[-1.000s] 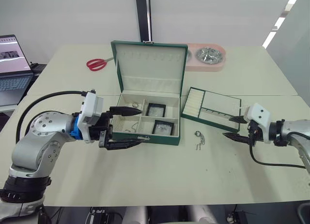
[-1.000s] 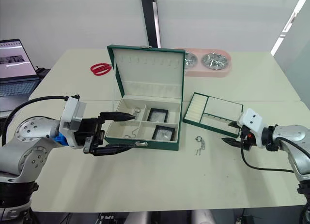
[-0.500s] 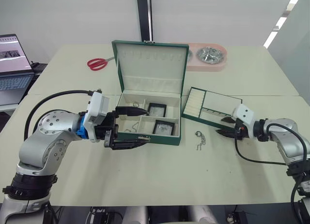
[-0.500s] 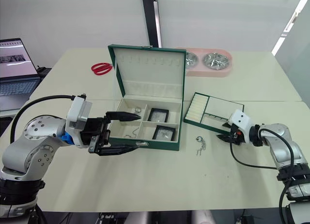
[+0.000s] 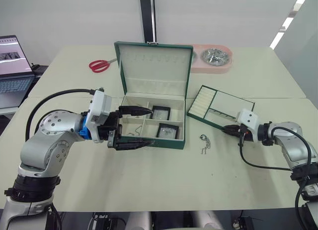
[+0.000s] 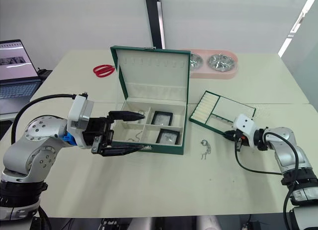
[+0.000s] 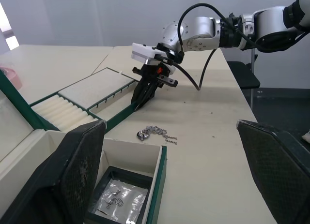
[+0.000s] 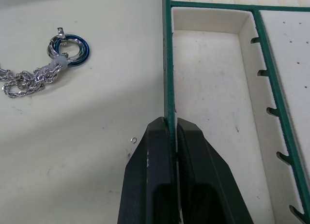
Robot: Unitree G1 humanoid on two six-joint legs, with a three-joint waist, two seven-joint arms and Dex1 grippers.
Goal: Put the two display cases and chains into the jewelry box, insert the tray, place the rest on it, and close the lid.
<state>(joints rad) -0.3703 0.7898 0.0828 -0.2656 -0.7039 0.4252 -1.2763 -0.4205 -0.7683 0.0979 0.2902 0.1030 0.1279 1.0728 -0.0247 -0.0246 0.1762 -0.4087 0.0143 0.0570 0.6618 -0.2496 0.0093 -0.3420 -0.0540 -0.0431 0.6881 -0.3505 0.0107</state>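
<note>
On table, nearest me: one chain lies loose just beside the jewelry box.
Step in hand: fetching the tray, judged from my grip.
My right gripper: clenched on the tray's green rim, near edge.
My left gripper: released, fingers spread wide at the box's front left corner, holding nothing.
Next move calls for: lifting the tray level and clear of that chain.
Box contents: two display cases in right compartments; chains on the left.
Lid: upright, open.
</note>
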